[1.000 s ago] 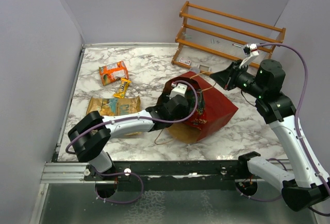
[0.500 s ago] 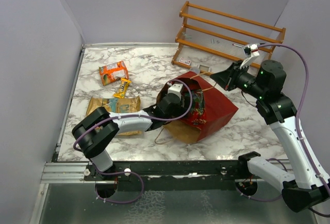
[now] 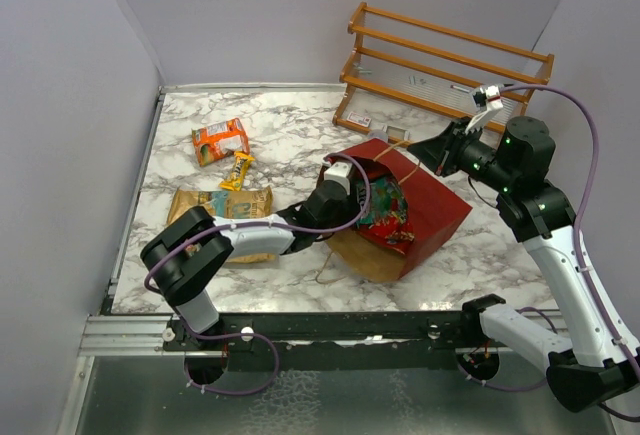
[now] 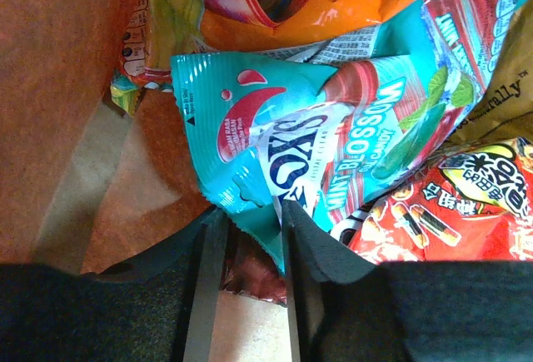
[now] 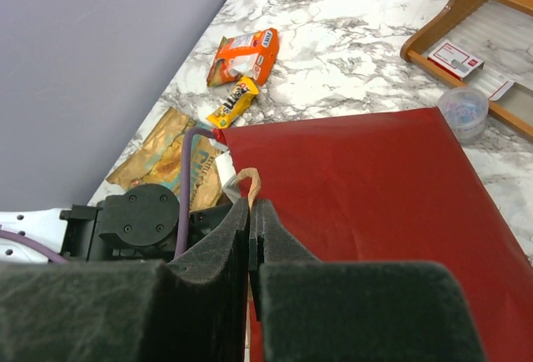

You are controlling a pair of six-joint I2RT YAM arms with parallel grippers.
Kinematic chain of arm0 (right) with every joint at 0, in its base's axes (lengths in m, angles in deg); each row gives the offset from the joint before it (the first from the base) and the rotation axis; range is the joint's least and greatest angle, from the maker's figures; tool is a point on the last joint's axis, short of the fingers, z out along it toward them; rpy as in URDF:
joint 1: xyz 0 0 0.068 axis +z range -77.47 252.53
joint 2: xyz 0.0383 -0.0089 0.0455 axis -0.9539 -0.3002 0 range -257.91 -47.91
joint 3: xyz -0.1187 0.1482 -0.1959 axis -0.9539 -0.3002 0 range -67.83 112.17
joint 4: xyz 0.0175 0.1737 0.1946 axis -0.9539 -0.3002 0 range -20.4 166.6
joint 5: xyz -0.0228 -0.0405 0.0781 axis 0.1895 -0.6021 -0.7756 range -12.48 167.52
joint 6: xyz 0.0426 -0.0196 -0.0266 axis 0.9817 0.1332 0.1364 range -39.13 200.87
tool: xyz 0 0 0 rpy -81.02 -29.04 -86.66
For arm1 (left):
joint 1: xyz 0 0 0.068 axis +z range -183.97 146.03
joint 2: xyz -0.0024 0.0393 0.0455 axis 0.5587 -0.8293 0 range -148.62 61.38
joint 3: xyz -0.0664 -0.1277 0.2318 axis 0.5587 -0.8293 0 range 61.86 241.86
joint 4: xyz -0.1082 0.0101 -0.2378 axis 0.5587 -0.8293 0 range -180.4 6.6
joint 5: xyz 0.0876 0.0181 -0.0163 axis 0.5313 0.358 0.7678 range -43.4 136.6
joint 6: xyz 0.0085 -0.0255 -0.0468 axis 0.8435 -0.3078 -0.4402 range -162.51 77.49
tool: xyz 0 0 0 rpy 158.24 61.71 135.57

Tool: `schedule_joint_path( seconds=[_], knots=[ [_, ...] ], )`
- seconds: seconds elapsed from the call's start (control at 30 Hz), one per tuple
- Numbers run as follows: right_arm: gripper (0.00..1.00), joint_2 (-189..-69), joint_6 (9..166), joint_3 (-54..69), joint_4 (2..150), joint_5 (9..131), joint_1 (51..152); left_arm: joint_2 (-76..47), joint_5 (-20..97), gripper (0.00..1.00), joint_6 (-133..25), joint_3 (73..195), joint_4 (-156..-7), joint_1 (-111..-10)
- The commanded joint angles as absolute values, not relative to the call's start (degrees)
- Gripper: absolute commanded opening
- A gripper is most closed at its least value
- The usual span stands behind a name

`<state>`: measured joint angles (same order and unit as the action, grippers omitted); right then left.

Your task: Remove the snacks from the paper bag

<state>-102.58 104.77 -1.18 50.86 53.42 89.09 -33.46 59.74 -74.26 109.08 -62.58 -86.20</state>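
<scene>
The paper bag (image 3: 430,210), red outside and brown inside (image 4: 75,87), lies on its side mid-table with its mouth facing left. My right gripper (image 5: 251,202) is shut on its tan string handle (image 5: 248,181) and holds the upper wall up. My left gripper (image 4: 250,220) reaches inside the bag. Its jaws are open but narrow, standing on either side of the lower corner of a teal packet (image 4: 333,154), which touches only the right finger. An orange packet (image 4: 333,4) and a red one (image 4: 458,212) lie beside it. On the table lie an orange packet (image 3: 220,140), a yellow bar (image 3: 238,168) and a tan-and-blue pouch (image 3: 215,205).
An orange wooden rack (image 3: 440,65) stands at the back right, with a small clear plastic cup (image 5: 464,111) in front of it, next to the bag's far corner. Grey walls close the table at the left, back and right.
My left jaws have narrowed round the teal packet's corner. The bag's upper wall has risen and shifted right, so the mouth shows more of the packets. My right gripper has stayed shut.
</scene>
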Motion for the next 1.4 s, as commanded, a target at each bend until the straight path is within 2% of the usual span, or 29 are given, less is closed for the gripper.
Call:
schedule_joint_path(
  seconds=[0.0, 0.17, 0.27, 0.5, 0.6, 1.07, 1.37],
  knots=[
    [0.02, -101.6, 104.52, 0.36, 50.91, 52.44, 89.14, -35.16, 63.08, 0.37, -76.47, 111.7, -65.68, -86.35],
    [0.02, -101.52, 104.56, 0.36, 50.84, 52.48, 89.14, -37.46, 61.53, 0.41, -77.98, 112.2, -63.86, -86.37],
    [0.02, -101.6, 104.65, 0.37, 50.72, 52.42, 89.14, -38.48, 60.68, 0.39, -79.19, 112.15, -61.31, -86.35],
    [0.02, -101.55, 104.12, 1.31, 50.02, 52.88, 89.14, -38.97, 60.22, 0.09, -78.41, 113.17, -62.04, -86.35],
    [0.02, -101.34, 103.9, 1.27, 49.86, 53.53, 89.14, -36.26, 57.62, 0.0, -77.82, 111.49, -60.91, -86.41],
    [0.02, -99.85, 102.31, 1.16, 50.28, 58.74, 89.14, -8.83, 39.4, 0.0, -75.11, 106.14, -72.38, -87.39],
    [0.02, -95.62, 102.75, -0.13, 50.92, 68.25, 89.14, 3.37, 35.92, 0.0, -74.98, 114.86, -87.55, -87.62]
  ],
)
